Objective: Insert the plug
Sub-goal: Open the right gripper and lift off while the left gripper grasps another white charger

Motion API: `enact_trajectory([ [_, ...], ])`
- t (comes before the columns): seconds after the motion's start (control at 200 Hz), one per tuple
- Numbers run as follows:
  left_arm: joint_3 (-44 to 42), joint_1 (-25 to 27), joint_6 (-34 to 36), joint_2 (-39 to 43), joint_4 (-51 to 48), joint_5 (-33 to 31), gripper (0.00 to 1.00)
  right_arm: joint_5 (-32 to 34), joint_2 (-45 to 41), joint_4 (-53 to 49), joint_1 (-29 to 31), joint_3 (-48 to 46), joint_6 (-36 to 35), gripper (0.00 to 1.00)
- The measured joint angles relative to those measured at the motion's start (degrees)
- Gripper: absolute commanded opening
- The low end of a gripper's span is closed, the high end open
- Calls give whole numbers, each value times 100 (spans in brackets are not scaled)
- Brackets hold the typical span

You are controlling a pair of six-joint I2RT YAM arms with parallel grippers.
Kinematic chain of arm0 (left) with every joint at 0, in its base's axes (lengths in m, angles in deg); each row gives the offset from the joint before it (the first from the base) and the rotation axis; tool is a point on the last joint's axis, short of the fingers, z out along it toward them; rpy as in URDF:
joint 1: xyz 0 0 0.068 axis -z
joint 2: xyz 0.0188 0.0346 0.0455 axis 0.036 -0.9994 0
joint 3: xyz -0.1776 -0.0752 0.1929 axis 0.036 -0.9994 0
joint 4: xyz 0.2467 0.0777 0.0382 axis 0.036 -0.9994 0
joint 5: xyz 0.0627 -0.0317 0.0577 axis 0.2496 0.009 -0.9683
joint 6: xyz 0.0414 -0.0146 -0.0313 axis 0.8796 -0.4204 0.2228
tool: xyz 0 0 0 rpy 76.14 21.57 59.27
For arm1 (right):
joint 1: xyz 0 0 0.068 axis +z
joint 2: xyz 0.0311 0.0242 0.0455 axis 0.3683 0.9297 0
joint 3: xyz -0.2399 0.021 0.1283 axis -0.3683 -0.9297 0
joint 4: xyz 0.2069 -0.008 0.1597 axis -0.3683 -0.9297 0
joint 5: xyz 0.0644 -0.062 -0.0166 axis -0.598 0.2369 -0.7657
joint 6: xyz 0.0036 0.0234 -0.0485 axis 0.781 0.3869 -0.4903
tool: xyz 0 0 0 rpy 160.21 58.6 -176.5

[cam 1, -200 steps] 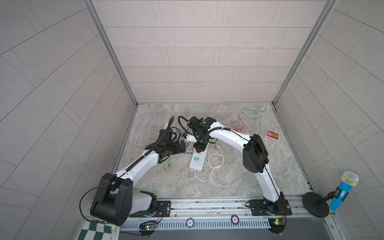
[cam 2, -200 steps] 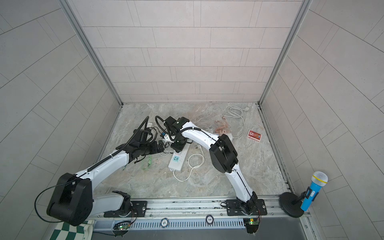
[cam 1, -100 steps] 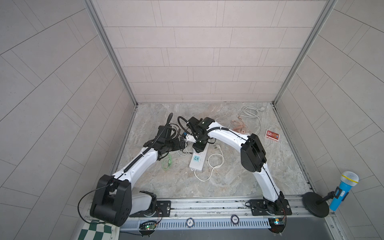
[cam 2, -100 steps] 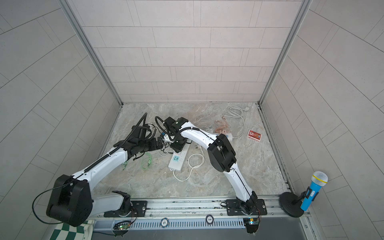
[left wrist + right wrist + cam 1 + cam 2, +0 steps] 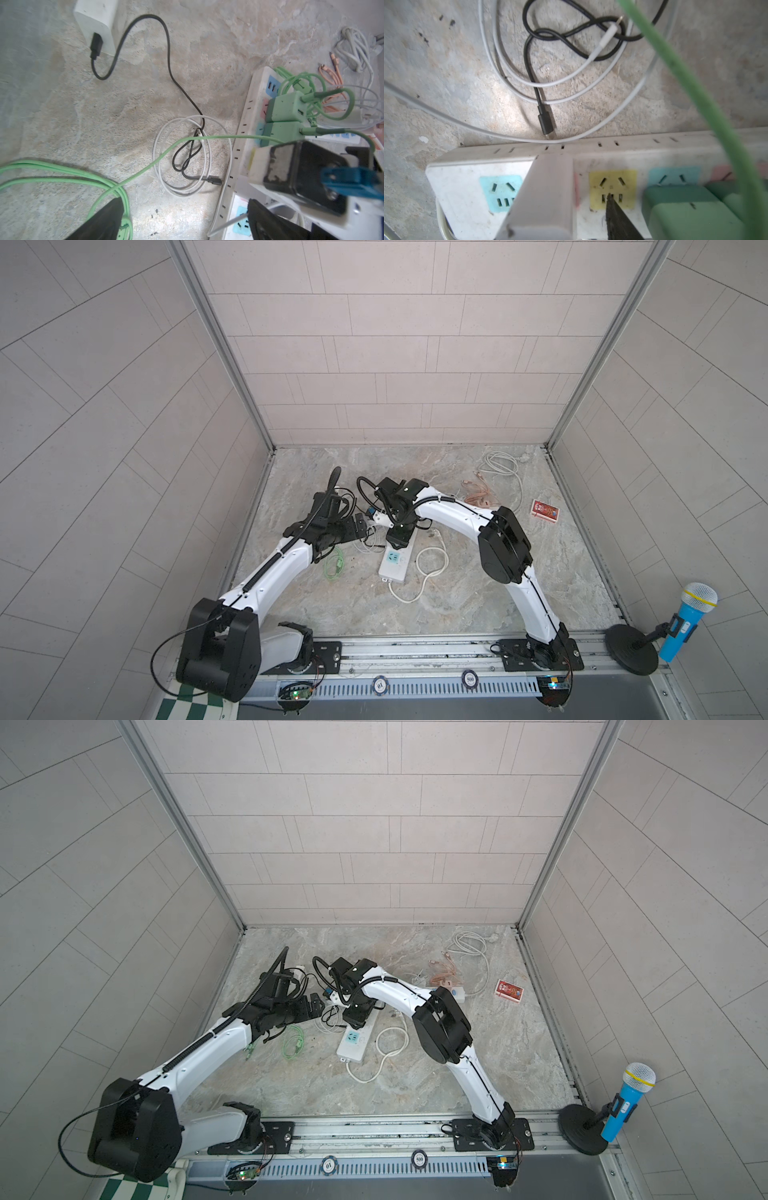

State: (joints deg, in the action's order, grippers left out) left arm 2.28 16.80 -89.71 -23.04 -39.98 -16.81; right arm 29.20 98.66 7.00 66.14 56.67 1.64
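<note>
risk: plug (image 5: 546, 195) not fully home
right end effector (image 5: 395, 542) jaws parted, plug stands just beside its visible finger (image 5: 618, 220) on power strip (image 5: 463, 187); green cable (image 5: 695, 99) draped across could snag on retreat, tipping it.

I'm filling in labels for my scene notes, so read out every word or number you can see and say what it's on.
"10": on a round chip on the front rail, seen upside down.
"500": on the neighbouring chip.
Red pack: its print is too small to read.
Power strip: coloured socket patches only, no legible lettering.
</note>
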Motion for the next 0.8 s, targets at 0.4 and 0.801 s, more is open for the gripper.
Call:
enact_trajectory([
  [0.4, 107, -289, -120, -157, 11, -691, 100, -415, -1388, 815, -146, -855, 26, 59],
  [0.801, 2046, -535, -162, -2404, 17, -1158, 98, -299, -2087, 1545, -306, -2096, 448, 58],
])
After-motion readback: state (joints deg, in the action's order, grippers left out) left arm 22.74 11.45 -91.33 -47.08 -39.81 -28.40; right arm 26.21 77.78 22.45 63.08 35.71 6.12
